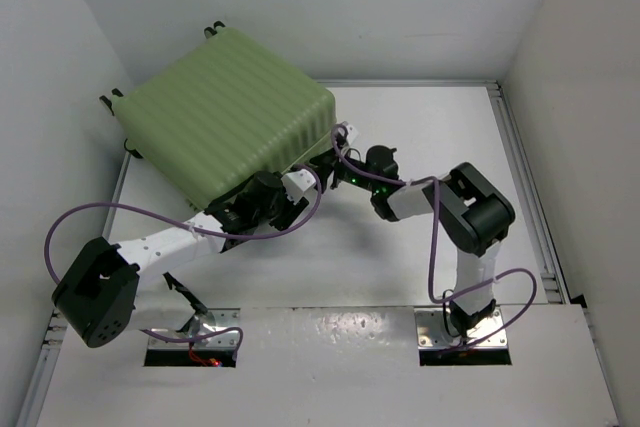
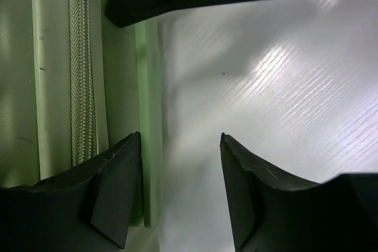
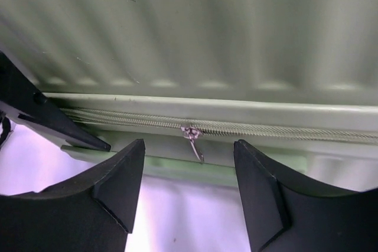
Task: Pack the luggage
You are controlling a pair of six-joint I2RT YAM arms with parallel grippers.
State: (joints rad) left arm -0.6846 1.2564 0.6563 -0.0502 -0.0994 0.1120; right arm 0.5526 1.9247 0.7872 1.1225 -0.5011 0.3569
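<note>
At the desk's (image 1: 420,237) far left, the luggage (image 1: 230,112) lies closed. Left hand (image 2: 180,138) and right hand (image 3: 189,143) both gape empty by its zipper pull (image 3: 191,133). Zipping probably remains.

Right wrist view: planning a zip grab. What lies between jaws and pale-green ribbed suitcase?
Right wrist view shows the pale-green ribbed suitcase's metal zipper pull hanging there.

luggage (image 1: 225,112) ahead; free table (image 1: 440,122) beside it
</note>
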